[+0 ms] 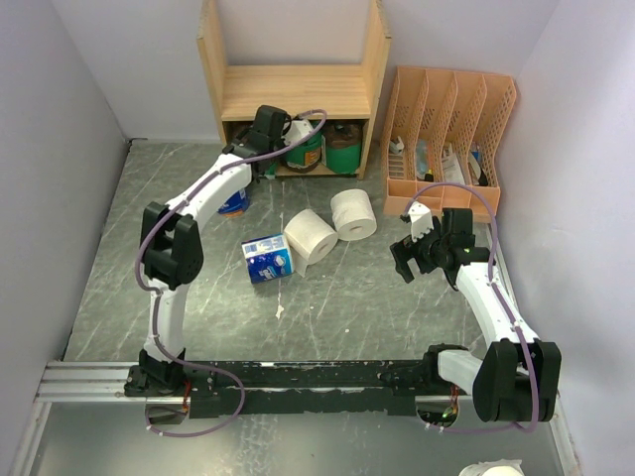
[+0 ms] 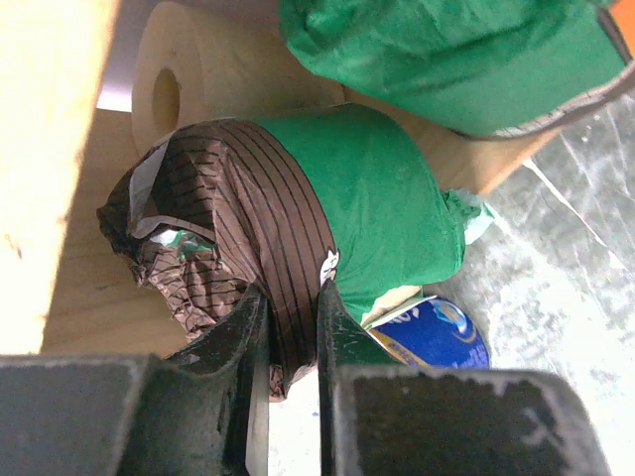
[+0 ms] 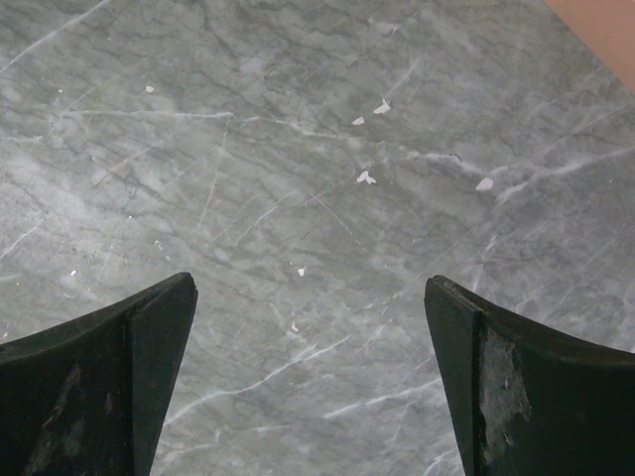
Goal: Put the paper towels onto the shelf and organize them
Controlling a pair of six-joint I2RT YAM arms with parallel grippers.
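Observation:
The wooden shelf (image 1: pixel 294 87) stands at the back. My left gripper (image 1: pixel 266 131) reaches into its lower tier. In the left wrist view it (image 2: pixel 293 322) is shut on the wrapper of a brown-and-green wrapped roll (image 2: pixel 327 198) lying on the shelf board. A tan roll (image 2: pixel 189 74) and another green roll (image 2: pixel 466 55) lie beside it. More green rolls (image 1: pixel 342 147) show in the lower tier. On the floor lie two white rolls (image 1: pixel 311 236) (image 1: pixel 353 212), a blue-and-white roll and a blue-and-white pack. My right gripper (image 1: pixel 410 254) is open and empty above bare floor (image 3: pixel 310 297).
A peach slotted file organizer (image 1: pixel 451 99) stands right of the shelf, close to my right arm. Grey walls close in both sides. The marble floor (image 3: pixel 298 119) has small white paper scraps. Another white roll (image 1: pixel 491 468) lies at the near edge behind the arm bases.

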